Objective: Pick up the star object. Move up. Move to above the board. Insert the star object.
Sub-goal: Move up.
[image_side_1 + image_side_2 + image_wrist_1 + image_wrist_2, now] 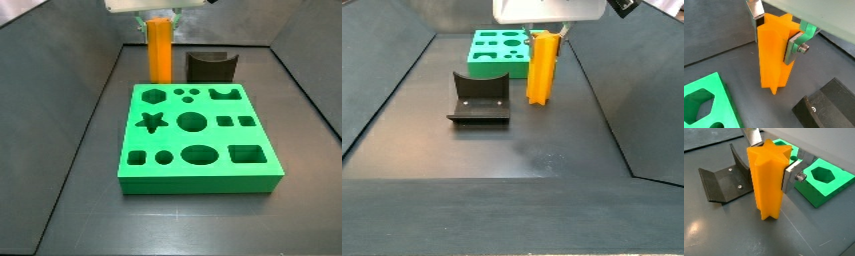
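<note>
The star object (765, 183), a tall orange star-section prism, stands upright between the silver fingers (791, 174) of my gripper (769, 158), which is shut on its upper part. In both side views the gripper (159, 18) hangs over the floor just off the edge of the green board (171, 140), with the star object (159, 50) hanging straight down from it. Its lower end (540, 100) is at or just above the floor; I cannot tell which. The board (489, 68) lies flat with its shaped holes open, the star hole (151, 122) among them.
The dark fixture (210, 67) stands on the floor close beside the star object, behind the board; it also shows in a side view as the fixture (478, 100). Sloping grey walls (80, 90) close in the floor on both sides.
</note>
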